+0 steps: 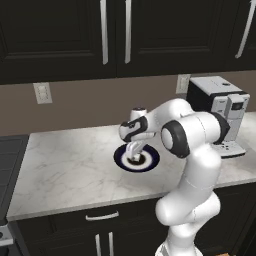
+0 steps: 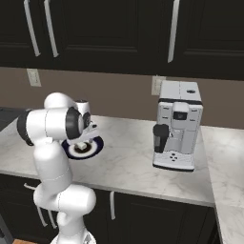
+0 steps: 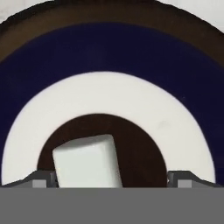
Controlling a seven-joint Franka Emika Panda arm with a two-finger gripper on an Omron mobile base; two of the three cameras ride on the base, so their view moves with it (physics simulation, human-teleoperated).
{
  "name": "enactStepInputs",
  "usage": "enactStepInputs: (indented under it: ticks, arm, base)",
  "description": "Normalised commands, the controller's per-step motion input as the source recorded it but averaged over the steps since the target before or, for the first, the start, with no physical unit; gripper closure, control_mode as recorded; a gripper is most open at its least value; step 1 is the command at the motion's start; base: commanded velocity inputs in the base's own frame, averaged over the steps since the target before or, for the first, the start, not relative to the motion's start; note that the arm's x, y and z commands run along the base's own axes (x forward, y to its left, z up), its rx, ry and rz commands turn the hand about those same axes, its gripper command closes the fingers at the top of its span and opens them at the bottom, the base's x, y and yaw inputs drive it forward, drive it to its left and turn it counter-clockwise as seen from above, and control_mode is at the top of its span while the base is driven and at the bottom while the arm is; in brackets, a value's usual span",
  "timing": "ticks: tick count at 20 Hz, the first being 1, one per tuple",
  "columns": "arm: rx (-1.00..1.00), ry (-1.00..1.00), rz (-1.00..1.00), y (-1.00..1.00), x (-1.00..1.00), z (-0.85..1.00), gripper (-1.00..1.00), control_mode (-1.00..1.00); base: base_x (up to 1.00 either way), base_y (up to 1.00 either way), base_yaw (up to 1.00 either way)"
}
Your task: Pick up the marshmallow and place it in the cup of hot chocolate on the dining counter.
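The marshmallow (image 3: 87, 162), a small white soft cube, lies on the dark brown centre of a round dark blue-and-white plate (image 3: 109, 52). My gripper (image 3: 113, 179) hangs straight down over the plate, open, with the marshmallow between its fingertips (image 3: 41, 180) and nearer the left one. From the base, the gripper (image 1: 135, 158) is low over the plate (image 1: 151, 159) on the marble worktop. The right base view has the gripper (image 2: 82, 145) above the plate (image 2: 97, 143). The cup of hot chocolate and the dining counter are out of view.
A white coffee machine (image 1: 222, 112) (image 2: 177, 126) stands on the worktop (image 1: 65, 170) to the right of the plate. Black wall cabinets hang overhead. A dark stovetop (image 1: 10, 165) borders the worktop's left end.
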Motion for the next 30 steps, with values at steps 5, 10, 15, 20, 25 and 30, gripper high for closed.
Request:
enactStepInputs:
  ticks: [5, 10, 15, 20, 25, 30]
  arm:
    - [0.00, 0.00, 0.00, 0.06, 0.13, -0.15, -1.00, -1.00]
    - [0.00, 0.00, 0.00, 0.05, 0.00, -0.17, -1.00, -1.00]
    - [0.00, 0.00, 0.00, 0.04, 0.00, -0.28, 1.00, -1.00]
    - [0.00, -0.01, 0.01, 0.02, -0.23, -0.33, 1.00, -1.00]
    - [0.00, 0.00, 0.01, 0.02, -0.19, -0.32, 1.00, -1.00]
    - [0.00, -0.11, 0.00, 0.00, -0.51, 0.00, 1.00, -1.00]
  base:
    - [0.00, 0.00, 0.00]
    - [0.00, 0.00, 0.00]
    - [0.00, 0.00, 0.00]
    - [0.00, 0.00, 0.00]
    - [0.00, 0.00, 0.00]
    - [0.00, 0.00, 0.00]
